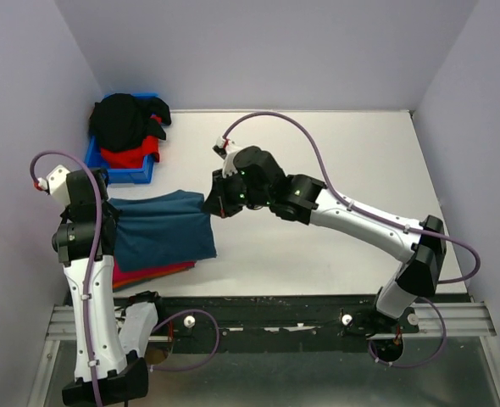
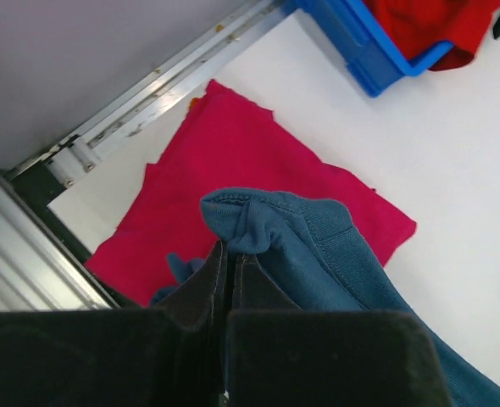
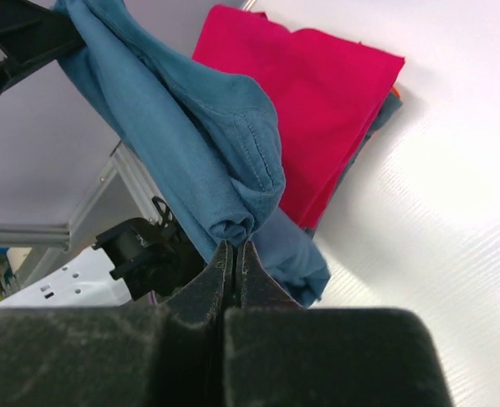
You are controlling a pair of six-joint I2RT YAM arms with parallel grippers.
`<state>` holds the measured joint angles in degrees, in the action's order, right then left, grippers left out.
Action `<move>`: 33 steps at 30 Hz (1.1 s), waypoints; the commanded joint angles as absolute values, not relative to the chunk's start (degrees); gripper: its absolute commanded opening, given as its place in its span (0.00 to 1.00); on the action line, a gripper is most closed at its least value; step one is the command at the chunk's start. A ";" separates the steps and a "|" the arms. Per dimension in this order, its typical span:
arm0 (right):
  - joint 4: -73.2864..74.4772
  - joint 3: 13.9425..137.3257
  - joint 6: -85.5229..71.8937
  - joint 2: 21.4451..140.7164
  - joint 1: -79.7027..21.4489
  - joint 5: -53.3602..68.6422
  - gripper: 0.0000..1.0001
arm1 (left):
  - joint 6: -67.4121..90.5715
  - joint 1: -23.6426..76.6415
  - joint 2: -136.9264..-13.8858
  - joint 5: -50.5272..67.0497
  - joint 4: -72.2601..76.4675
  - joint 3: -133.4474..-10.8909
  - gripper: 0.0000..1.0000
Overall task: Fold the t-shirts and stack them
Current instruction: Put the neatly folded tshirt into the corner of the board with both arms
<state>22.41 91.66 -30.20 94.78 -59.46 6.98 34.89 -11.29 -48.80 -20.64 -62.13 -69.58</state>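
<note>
Left gripper (image 2: 230, 257), right gripper (image 3: 234, 252), teal t-shirt (image 1: 161, 229) held left-right

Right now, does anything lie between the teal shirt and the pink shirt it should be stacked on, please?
Nothing visible does: the left gripper and right gripper hold the teal shirt above the pink shirt, whose visible top is bare. The blue bin sits apart.

Plain teal-blue t-shirt (image 1: 161, 229), crimson-pink t-shirt (image 2: 233, 161), blue bin (image 1: 121, 175).

Robot lab enclosure, bare lilac walls (image 1: 258, 51), white table (image 1: 352, 153), aluminium rail (image 1: 466, 320); left arm (image 1: 93, 288), right arm (image 1: 364, 225) bolted
</note>
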 commanded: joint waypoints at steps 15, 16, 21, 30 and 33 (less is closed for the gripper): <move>22.41 98.70 -31.38 100.89 -64.51 3.08 0.01 | 36.21 -13.10 -43.50 -50.09 -67.59 -70.14 0.00; 22.41 98.61 -31.64 101.25 -64.77 3.16 0.01 | 36.21 -13.10 -43.85 -50.18 -67.41 -69.61 0.00; 21.53 97.03 -33.92 101.78 -65.04 3.16 0.01 | 36.30 -13.10 -44.73 -50.97 -65.66 -67.50 0.00; 22.94 99.67 -34.19 105.11 -65.21 1.41 0.01 | 36.57 -13.18 -46.84 -50.01 -62.67 -64.60 0.00; 22.50 99.23 -35.15 106.08 -65.04 0.62 0.01 | 36.56 -13.53 -47.81 -50.36 -61.96 -63.72 0.00</move>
